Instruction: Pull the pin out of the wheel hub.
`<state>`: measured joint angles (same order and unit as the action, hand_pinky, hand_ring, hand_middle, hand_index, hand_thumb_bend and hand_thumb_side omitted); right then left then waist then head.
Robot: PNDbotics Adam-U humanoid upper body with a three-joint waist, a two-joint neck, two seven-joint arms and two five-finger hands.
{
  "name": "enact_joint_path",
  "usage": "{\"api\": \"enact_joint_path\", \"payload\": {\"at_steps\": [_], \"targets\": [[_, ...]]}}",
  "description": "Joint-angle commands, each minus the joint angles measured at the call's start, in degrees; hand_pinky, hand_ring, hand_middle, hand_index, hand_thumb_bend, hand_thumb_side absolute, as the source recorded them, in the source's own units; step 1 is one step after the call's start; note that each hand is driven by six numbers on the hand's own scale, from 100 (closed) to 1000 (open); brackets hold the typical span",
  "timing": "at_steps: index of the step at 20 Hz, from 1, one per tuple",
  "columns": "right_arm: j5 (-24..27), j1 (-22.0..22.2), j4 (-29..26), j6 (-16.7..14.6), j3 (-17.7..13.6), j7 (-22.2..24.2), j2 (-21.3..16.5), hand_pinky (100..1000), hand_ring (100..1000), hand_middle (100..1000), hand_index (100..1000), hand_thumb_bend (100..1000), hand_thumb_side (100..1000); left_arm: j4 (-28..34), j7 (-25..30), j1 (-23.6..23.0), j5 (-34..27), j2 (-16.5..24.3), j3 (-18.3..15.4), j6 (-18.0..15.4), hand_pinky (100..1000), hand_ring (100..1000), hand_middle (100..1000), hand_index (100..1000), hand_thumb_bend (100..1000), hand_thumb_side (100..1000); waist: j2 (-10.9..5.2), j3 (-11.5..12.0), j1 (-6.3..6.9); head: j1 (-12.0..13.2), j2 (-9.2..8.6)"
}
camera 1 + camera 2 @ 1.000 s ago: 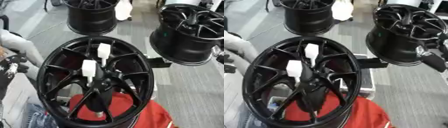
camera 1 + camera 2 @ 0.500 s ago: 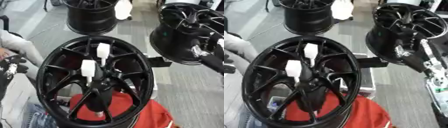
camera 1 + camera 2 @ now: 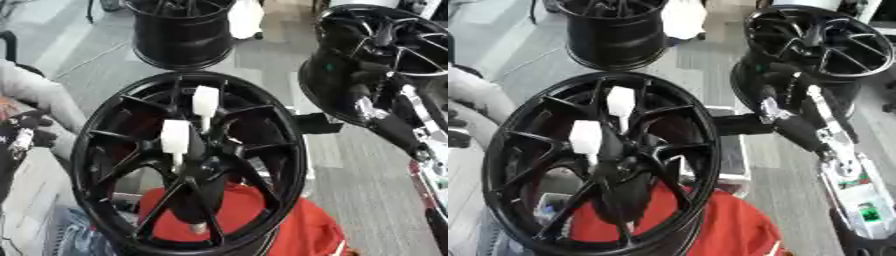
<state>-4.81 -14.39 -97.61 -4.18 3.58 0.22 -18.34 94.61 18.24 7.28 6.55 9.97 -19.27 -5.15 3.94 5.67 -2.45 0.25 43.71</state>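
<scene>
Grey floor beneath, two further black wheels standing at rear. Left robot hand at far left edge, dark, fingers curled, holding nothing. Wheel hub at centre foreground, black, multi-spoke, tilted toward camera above red cloth. Two white pins seated in hub near its centre, upright, side by side. Right robot hand at right, clear of hub, fingers pointing forward and to the left; spread or curled cannot be told.
</scene>
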Motion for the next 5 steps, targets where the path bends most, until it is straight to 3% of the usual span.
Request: {"api": "enact_joint_path", "payload": {"at_steps": [1,5], "targets": [[0.17,-0.84,-0.33,-0.06,0.03,0.45,-0.45,705,712,755,872,100,371,1.28,0.14,0.75,-0.22,0.68,0.06,-0.06,632,617,656,810,100,702,-0.48,0.04,0.15,-0.11,-0.62],[0.11,-0.91,-0.22,-0.05,0.00,0.40,-0.38,704,711,754,871,100,375,1.40,0.12,0.77,-0.33,0.68,0.01,-0.08,632,617,655,810,100,701,-0.47,0.11,0.14,-0.06,-0.70]]}}
